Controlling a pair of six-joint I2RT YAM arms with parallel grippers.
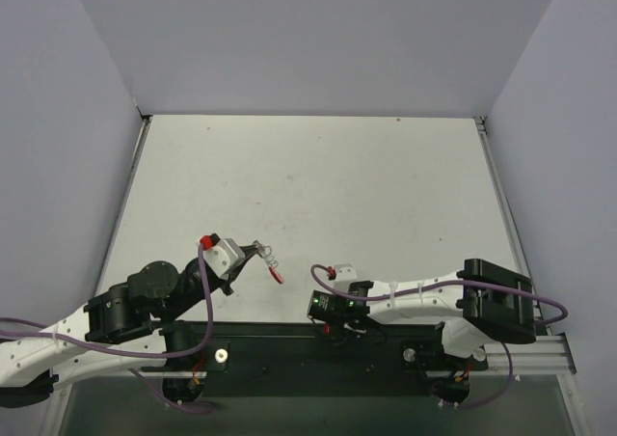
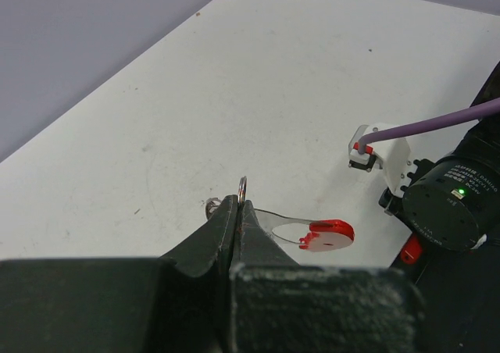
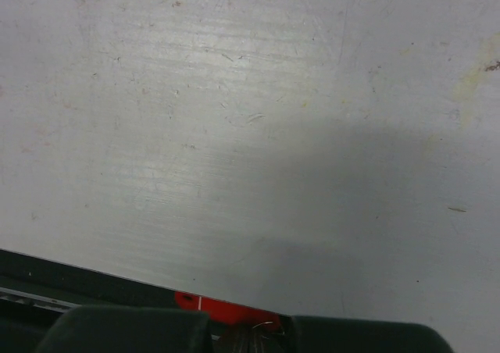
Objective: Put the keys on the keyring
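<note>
the white counter [image 1: 308,185] spreads between pale walls [image 1: 58,118], with a black rail [image 1: 289,335] along its near edge. the left arm [image 1: 125,306] reaches in from the near left. the right arm [image 1: 424,291] comes from the near right and folds back toward the middle. the left tool [image 2: 238,212] is closed tight on the keyring [image 2: 326,234]. it pinches the silver ring [image 2: 243,186], so the red end sticks out to the right above the counter. the right tool [image 3: 250,333] is closed too, low by the counter's near edge. a bit of red, seemingly the key [image 3: 223,310], sits right at its tips. i cannot tell whether it is pinched.
</note>
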